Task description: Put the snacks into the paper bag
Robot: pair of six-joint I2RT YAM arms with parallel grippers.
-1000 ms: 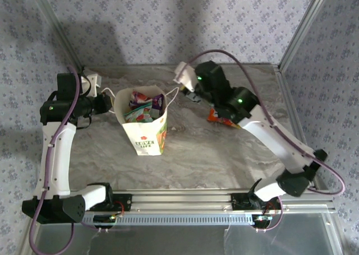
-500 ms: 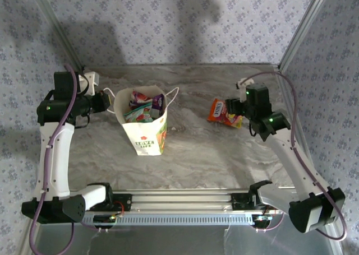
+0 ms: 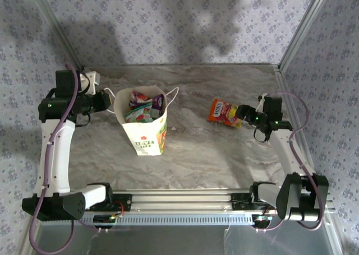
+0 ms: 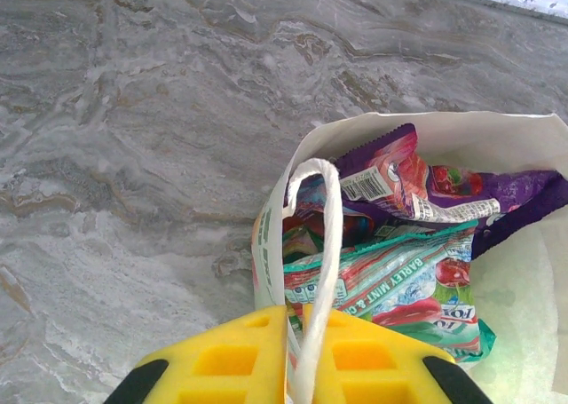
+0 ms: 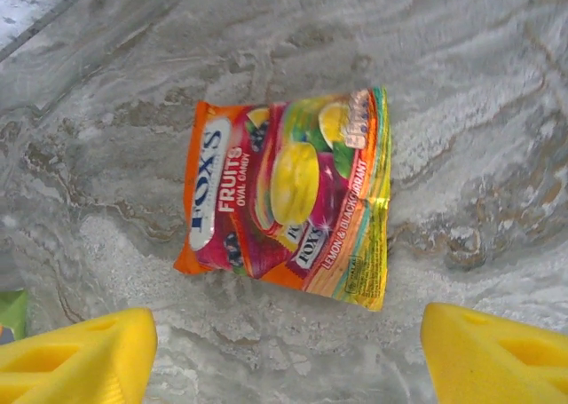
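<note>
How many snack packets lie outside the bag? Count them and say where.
1. The orange packet lies flat on the table, right of the bag, ahead of the open right gripper. Others sit inside the bag; more may be hidden there.

The worktop is a grey, marbled slab with pale and brownish veins running across it. A white paper bag stands upright on its left-centre part, mouth open to the top. To the right, well apart from the bag, an orange packet lies flat on the bare surface, printed face up and turned at a slant, its lettering reading FOX'S FRUITS OVAL CANDY.
</note>
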